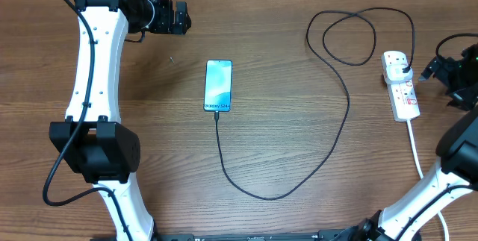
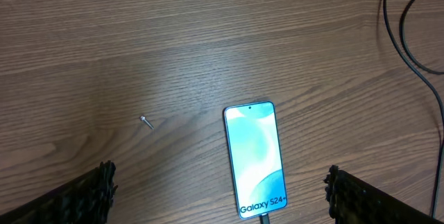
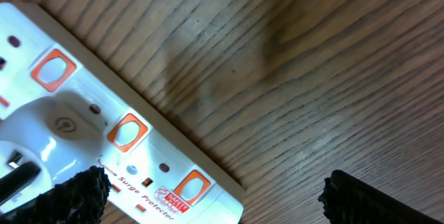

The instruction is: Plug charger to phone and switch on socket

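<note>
The phone lies flat at mid-table with its screen lit; it also shows in the left wrist view. The charger cable has its connector in the phone's bottom edge. It loops right and back to a plug seated in the white socket strip. My left gripper is open and empty, up and left of the phone. My right gripper is open and empty just right of the strip. Its fingers hover beside the strip's orange-red switches.
A tiny screw lies on the wood left of the phone. The strip's thick white cord runs toward the front edge. The black cable makes loops at the back right.
</note>
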### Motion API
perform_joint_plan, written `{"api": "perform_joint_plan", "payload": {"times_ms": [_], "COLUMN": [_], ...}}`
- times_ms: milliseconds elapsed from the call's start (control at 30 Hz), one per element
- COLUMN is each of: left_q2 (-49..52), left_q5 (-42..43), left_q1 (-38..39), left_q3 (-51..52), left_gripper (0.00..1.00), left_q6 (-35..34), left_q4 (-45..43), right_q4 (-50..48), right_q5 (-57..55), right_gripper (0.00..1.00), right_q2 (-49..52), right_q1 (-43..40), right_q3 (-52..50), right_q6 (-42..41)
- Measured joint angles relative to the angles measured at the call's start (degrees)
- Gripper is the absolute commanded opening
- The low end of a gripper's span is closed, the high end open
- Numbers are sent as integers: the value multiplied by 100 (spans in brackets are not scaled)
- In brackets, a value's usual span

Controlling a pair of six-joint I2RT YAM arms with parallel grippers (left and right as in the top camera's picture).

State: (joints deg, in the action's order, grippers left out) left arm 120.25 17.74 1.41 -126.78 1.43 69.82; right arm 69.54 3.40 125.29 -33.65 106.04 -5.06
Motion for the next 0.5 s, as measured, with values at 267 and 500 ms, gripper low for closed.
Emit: {"api": "perform_joint_plan", "payload": {"times_ms": [267, 500], "left_q2": [0, 0], "left_q5": [0, 0], "left_q1": [0, 0], "left_q3": [0, 0], "left_gripper": [100, 100], "left_q6": [0, 0], "left_q4": [0, 0], "right_q4": [0, -125], "right_q5": [26, 26], "right_gripper": [100, 100], "right_q2": [411, 426], "right_q1": [44, 46], "right_q3": [0, 0], "right_q6": [-39, -74]}}
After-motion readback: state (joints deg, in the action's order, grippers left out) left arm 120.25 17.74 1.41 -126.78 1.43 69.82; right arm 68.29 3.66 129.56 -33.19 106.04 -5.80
